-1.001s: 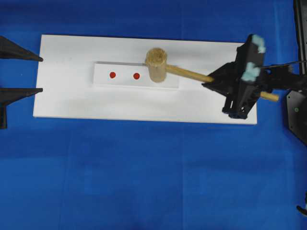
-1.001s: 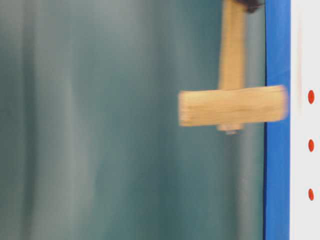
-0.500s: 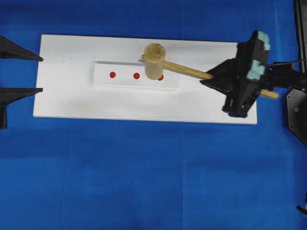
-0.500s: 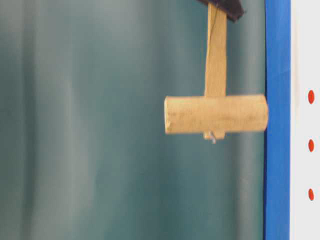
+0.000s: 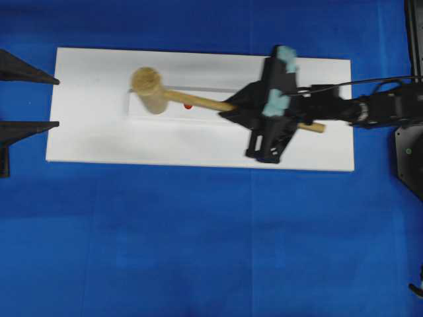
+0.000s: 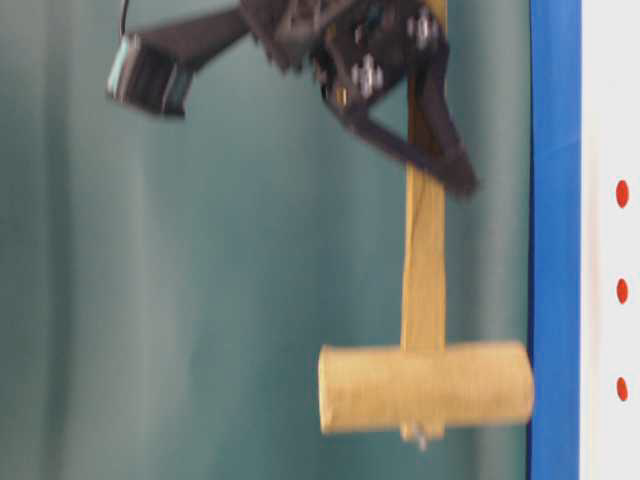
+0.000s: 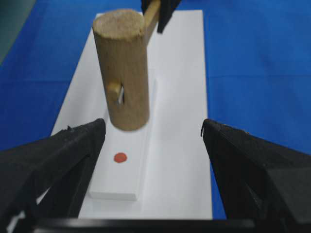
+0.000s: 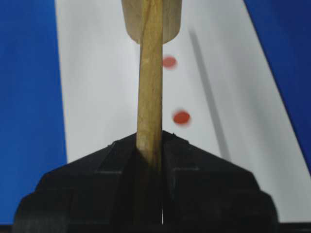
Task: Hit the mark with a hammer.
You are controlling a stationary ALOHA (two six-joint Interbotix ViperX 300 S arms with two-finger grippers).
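Observation:
The hammer is a light-wood mallet; its head [image 5: 147, 89] hangs over the left end of a raised white strip [image 5: 211, 116]. The handle [image 5: 198, 104] runs right into my right gripper [image 5: 228, 110], which is shut on it. Side on, the head [image 6: 425, 388] is level with the last red mark [image 6: 622, 389], with a gap to the surface. From the left wrist, one mark [image 7: 120, 157] shows just in front of the head [image 7: 122, 68]. Two marks [image 8: 181, 117] [image 8: 169, 61] lie right of the handle [image 8: 149, 87]. My left gripper [image 5: 58, 102] [image 7: 153, 127] stands open at the board's left edge.
The strip lies on a white board [image 5: 99, 142] spread on a blue cloth [image 5: 198, 244]. A black arm base [image 5: 408, 155] stands at the right edge, and a cable [image 5: 370, 80] runs from it to the right arm.
My right gripper has swung left across the board with the hammer. The head rose off the right-hand mark and now hangs over the left-hand one. The left gripper has not moved.

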